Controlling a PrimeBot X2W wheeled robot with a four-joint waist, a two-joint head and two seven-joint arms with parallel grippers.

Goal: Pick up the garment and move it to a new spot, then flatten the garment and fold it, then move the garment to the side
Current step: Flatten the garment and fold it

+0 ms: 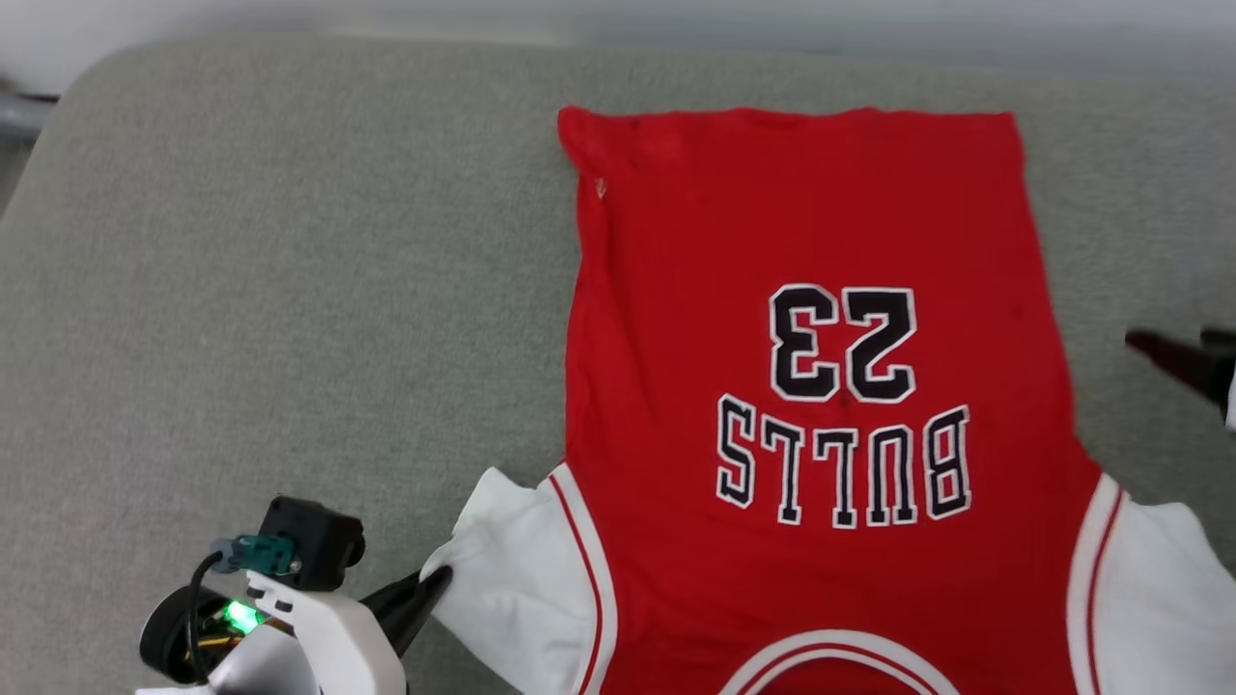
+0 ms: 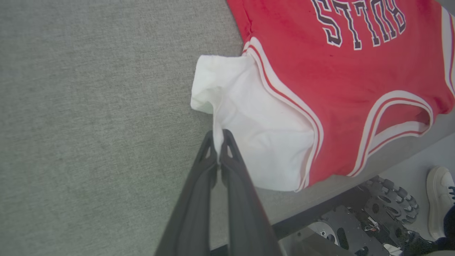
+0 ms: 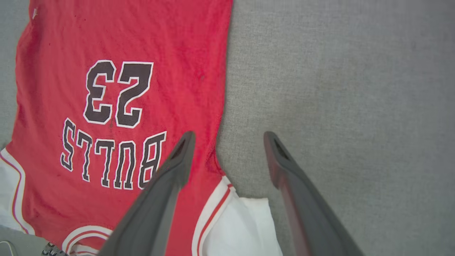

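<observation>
The garment (image 1: 821, 212), a red jersey with black lettering and the number 23, lies spread flat on the grey-green padded surface (image 1: 290, 290), hem far and collar near. My left gripper (image 1: 430, 584) is at the lower left, shut on the edge of the white left sleeve (image 1: 512, 569). In the left wrist view the fingers (image 2: 227, 149) pinch that sleeve (image 2: 256, 135) at its rim. My right gripper (image 1: 1183, 346) hovers off the jersey's right side. In the right wrist view it (image 3: 229, 138) stands open over the red side edge (image 3: 124, 35), just above the other white sleeve (image 3: 241, 227), holding nothing.
Bare padded surface stretches to the left of the jersey (image 2: 89, 106) and to its right (image 3: 337, 89). Past the near edge of the surface I see the robot's wheeled base (image 2: 384, 209) on the floor and a person's white shoe (image 2: 440, 199).
</observation>
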